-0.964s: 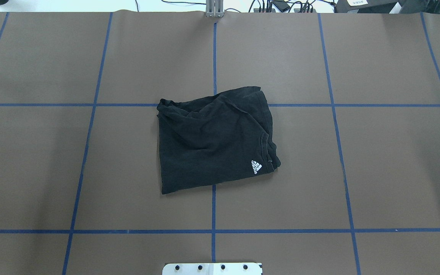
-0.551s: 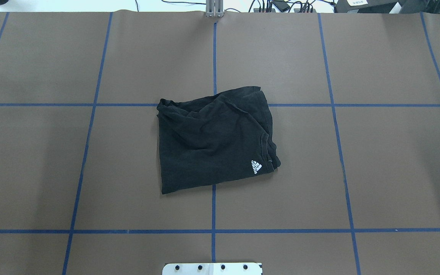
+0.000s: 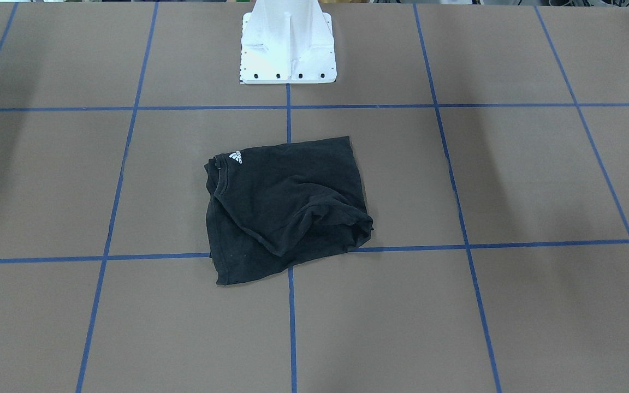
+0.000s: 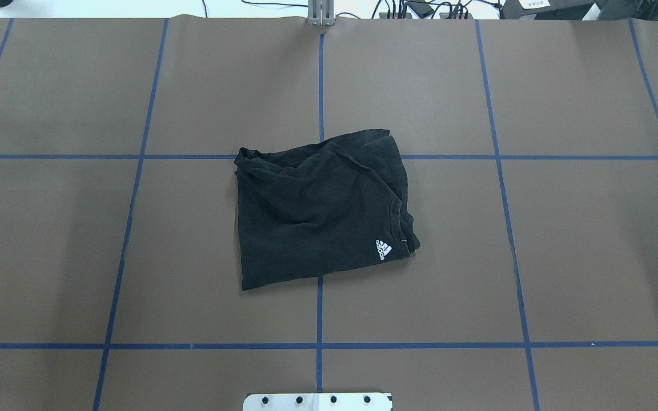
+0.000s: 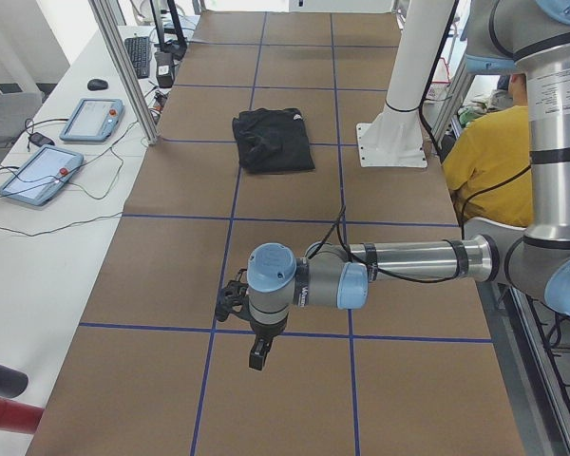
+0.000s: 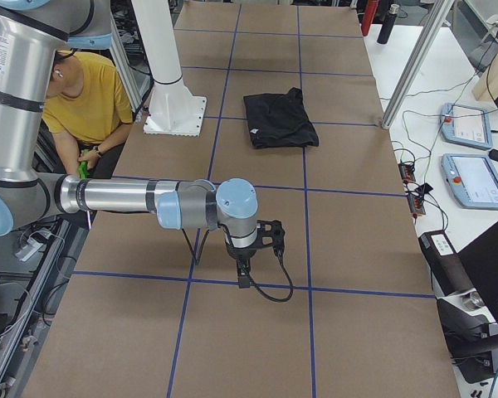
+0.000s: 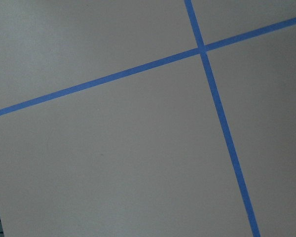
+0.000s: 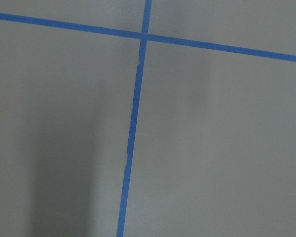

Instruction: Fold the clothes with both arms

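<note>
The clothes are one black T-shirt (image 4: 317,217), folded into a rumpled rectangle at the middle of the brown table, also in the front-facing view (image 3: 287,210). A small white logo (image 4: 383,249) sits at its near right corner by the collar. Nothing touches it. Both arms hang far from it at the table's ends. The left gripper (image 5: 256,356) shows only in the exterior left view and the right gripper (image 6: 243,278) only in the exterior right view, both pointing down over bare table. I cannot tell whether either is open or shut. The wrist views show only table and blue tape.
The white pedestal base (image 3: 287,43) stands at the robot's edge of the table. A person in a yellow shirt (image 6: 83,99) sits behind it. Tablets (image 5: 90,119) and cables lie on the side bench. Blue tape lines (image 4: 319,319) grid the surface.
</note>
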{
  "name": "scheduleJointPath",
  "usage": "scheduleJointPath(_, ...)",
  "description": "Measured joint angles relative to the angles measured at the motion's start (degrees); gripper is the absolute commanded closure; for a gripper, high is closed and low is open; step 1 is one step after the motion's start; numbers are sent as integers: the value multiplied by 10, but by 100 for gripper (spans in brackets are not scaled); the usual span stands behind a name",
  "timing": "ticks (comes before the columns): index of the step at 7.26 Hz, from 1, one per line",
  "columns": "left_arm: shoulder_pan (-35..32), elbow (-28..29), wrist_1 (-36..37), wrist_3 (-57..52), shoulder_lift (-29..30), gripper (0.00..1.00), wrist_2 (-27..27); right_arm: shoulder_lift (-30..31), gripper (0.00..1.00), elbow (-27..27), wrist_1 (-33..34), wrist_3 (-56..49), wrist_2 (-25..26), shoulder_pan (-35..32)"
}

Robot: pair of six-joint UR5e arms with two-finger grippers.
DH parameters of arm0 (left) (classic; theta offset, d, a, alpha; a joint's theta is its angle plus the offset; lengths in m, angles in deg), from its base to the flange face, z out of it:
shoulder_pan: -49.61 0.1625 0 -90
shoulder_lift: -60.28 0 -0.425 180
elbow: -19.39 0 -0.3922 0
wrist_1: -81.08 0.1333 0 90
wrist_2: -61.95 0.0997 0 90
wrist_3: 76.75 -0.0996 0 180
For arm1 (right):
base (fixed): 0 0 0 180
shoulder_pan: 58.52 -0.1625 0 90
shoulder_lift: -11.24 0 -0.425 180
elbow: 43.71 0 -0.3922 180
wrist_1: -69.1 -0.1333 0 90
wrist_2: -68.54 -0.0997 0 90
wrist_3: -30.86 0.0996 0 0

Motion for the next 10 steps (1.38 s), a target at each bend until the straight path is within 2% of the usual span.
scheduleJointPath(8,0,-2,0,-2,-3,0,-3,-1,0,-1,1,2,-10,0)
scheduleJointPath(10,0,2,1,-2,-3,0,-1,-3,0,0,-2,31,-19,1)
